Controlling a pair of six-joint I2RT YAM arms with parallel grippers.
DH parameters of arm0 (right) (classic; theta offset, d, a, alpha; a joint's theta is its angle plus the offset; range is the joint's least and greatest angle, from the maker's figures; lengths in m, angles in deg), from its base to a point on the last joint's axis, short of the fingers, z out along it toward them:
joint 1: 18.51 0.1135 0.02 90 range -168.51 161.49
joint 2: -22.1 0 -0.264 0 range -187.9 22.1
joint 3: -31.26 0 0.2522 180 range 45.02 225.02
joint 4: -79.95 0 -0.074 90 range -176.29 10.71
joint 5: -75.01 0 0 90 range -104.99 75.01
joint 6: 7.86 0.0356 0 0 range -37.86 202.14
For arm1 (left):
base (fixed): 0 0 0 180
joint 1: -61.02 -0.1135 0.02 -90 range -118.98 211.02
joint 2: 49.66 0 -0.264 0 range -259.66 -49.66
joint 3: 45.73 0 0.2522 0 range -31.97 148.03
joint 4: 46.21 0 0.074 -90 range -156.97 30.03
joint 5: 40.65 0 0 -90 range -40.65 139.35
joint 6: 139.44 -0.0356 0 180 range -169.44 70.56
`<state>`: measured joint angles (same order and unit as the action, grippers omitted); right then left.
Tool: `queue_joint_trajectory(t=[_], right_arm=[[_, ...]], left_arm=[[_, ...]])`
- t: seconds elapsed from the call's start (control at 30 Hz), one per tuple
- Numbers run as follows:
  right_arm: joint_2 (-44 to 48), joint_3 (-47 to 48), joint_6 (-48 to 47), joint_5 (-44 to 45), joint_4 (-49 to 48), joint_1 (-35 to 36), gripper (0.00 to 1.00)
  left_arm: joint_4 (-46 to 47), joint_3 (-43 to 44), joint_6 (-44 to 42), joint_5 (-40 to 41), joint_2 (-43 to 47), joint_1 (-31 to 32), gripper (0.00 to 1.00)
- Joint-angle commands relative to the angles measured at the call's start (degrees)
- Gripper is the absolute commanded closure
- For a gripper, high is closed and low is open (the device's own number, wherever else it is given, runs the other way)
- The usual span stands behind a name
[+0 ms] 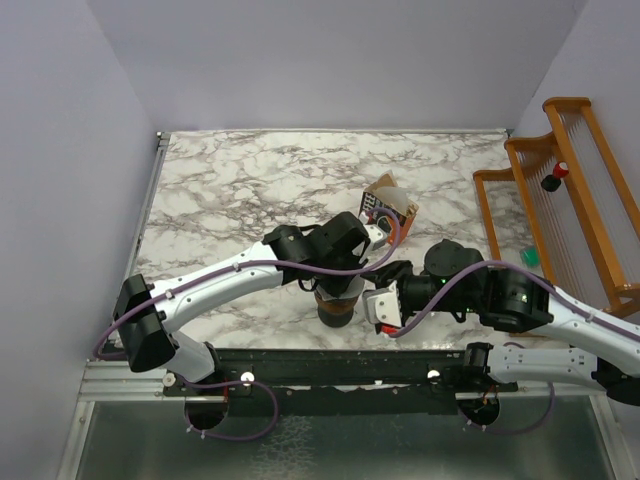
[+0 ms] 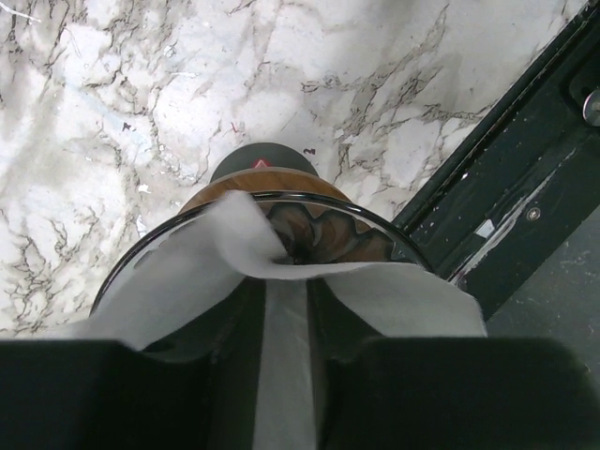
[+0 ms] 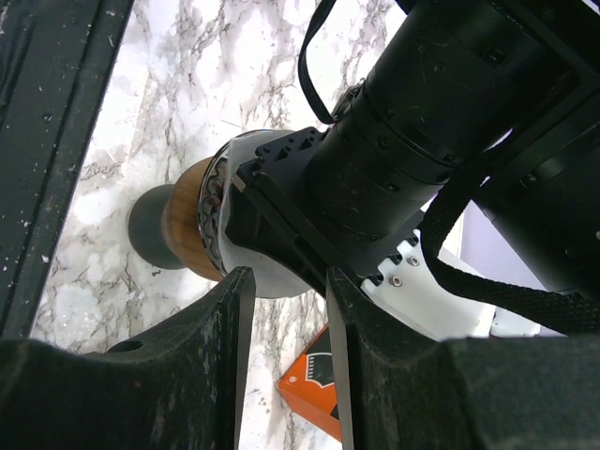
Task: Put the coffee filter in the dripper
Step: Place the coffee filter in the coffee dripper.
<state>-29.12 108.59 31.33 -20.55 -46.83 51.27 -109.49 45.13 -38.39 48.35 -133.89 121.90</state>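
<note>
Two robot arms: the left arm (image 1: 215,278) and the right arm (image 1: 570,315). One dripper (image 1: 337,305). One white coffee filter (image 2: 187,272). One orange carton (image 1: 388,210), at one o'clock from the dripper. One wooden rack (image 1: 560,200), at two o'clock.

overhead looks down; both wrists near dripper (image 2: 323,234)

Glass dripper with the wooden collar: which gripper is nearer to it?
Left. The left gripper is right above the glass dripper, closing on the white paper coffee filter draped into it. The right gripper sits beside the dripper, not touching it.
</note>
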Motion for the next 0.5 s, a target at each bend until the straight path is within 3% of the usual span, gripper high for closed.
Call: queue_joint_trajectory(t=[0.0, 0.1, 0.4, 0.47], right_arm=[[1.19, -0.67, 1.32, 0.90, -0.88, 0.36, 0.59], [1.45, -0.92, 1.54, 0.90, -1.18, 0.36, 0.59], [1.63, -1.19, 1.76, 0.90, -1.75, 0.35, 0.59], [1.65, -1.10, 1.76, 0.90, -1.76, 0.36, 0.59]], left_arm=[[-1.54, 1.33, -0.42, 0.29, -0.44, 0.20, 0.84], [-2.02, 1.46, -0.28, 0.29, -0.38, 0.20, 1.00], [-2.61, 1.84, -0.06, 0.47, 0.17, 0.19, 0.99], [-2.82, 2.27, -0.02, 0.55, 0.61, 0.19, 0.91]])
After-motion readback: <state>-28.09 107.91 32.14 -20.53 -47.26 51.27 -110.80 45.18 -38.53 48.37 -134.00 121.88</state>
